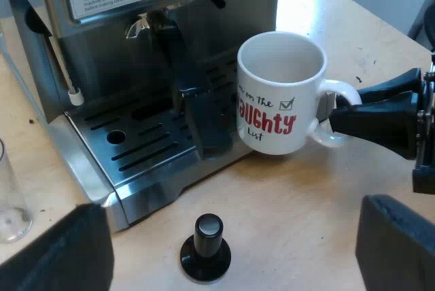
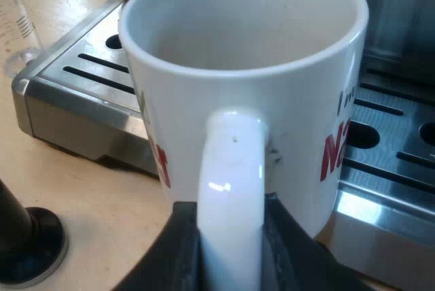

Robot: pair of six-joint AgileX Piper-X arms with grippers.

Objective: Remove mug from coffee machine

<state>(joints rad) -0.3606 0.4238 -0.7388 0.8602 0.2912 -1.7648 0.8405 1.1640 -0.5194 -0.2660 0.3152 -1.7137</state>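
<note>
A: Where is the mug (image 1: 280, 94) now?
B: At the outer edge of the drip tray (image 1: 136, 148) of the espresso machine (image 1: 102, 39), just beside the bare table (image 1: 306, 223). I cannot tell if its bottom touches anything.
A: Who holds it?
B: The right gripper (image 2: 231, 243). Its fingers (image 2: 170, 257) press the handle (image 2: 231, 168) from both sides, so the mug is upright and cannot turn.
A: And the left gripper (image 1: 228, 226)?
B: Its fingers are wide apart and hold nothing. It hangs over the tamper (image 1: 206, 247), near the measuring glass (image 1: 10, 202). I think it is there to leave the way free.
</note>
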